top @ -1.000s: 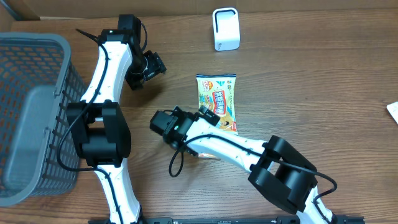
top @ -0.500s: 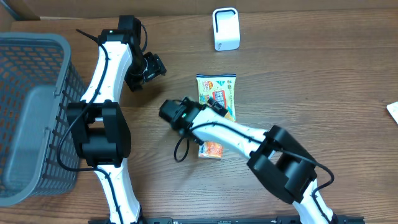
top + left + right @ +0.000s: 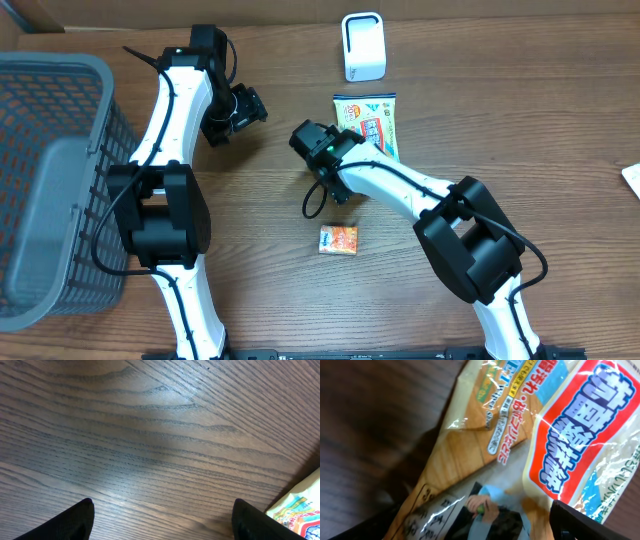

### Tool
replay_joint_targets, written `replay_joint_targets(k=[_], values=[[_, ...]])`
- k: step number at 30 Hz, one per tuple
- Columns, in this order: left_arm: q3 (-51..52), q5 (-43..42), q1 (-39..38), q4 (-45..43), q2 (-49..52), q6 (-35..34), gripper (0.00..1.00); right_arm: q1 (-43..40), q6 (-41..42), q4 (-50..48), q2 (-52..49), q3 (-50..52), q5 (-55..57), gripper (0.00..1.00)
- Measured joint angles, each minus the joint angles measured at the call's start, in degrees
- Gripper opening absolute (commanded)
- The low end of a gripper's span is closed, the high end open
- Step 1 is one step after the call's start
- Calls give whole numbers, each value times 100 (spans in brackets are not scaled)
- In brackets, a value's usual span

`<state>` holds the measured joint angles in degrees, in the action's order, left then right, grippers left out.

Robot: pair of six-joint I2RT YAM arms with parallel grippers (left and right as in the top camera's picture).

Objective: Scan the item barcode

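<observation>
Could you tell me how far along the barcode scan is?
Done: the colourful plastic snack packet lies close to the white box-shaped scanner. In hand: the right gripper is at the packet's edge; whether it grips is unclear. Left: the scan itself. The left gripper hovers open.

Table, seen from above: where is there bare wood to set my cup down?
Widest bare wood lies right of the snack packet, up to the white object at the edge. Another patch surrounds the small orange packet. Crowded between scanner, left gripper and right gripper.

The snack packet (image 3: 372, 115) lies near the white scanner (image 3: 362, 46), right claw (image 3: 347, 142) at its edge.
</observation>
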<state>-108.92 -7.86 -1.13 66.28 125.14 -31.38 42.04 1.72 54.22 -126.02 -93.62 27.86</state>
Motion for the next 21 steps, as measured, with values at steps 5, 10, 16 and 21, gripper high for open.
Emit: replay_joint_targets(k=[5,10,16,21], values=[[0,0,0,0,0,0,80,-87,-26,-262,-96,-11,-28,49],[0,2,0,0,0,2,80,-76,2,-358,-229,-35,-17,4],[0,2,0,-2,0,4,79,-76,251,-155,-275,-68,52,4],[0,0,0,-2,0,22,72,-90,551,330,-273,-278,-221,4]])
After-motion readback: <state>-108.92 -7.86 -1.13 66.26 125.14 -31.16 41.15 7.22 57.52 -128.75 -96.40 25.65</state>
